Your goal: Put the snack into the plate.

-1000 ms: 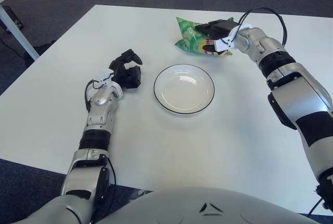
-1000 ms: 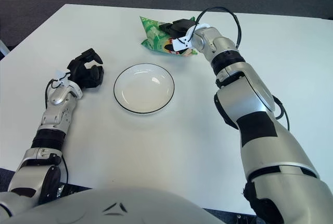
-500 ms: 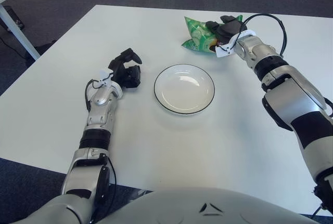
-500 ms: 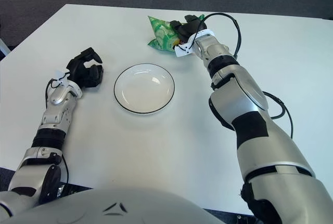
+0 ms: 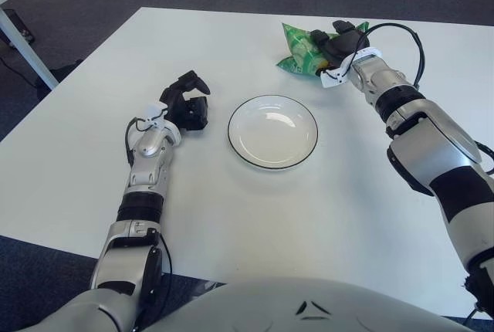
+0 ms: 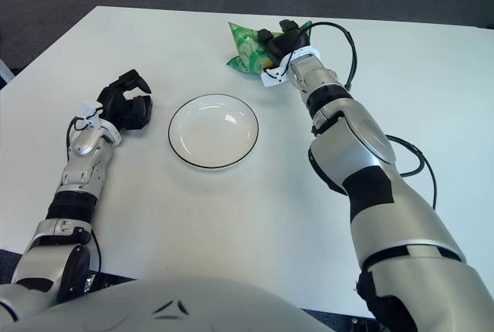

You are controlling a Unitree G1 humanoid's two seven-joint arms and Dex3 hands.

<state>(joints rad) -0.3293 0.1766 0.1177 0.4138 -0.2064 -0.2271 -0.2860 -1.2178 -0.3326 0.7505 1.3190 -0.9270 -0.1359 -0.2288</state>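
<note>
Beyond the plate [image 5: 272, 131], the right hand [image 5: 337, 43] has its fingers open at the snack [image 5: 303, 49]; close them firmly, lift clear of the bench [image 5: 255, 216], carry over the rim, release low. Left hand [image 5: 187, 108] idles curled, left of the plate.

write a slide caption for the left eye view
Right hand is over the green snack bag at the table's far side, beyond the empty plate; left hand rests beside the plate.

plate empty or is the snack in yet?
Empty. The plate shows only bare white; the green snack bag sits beyond it, under the right hand.
</note>
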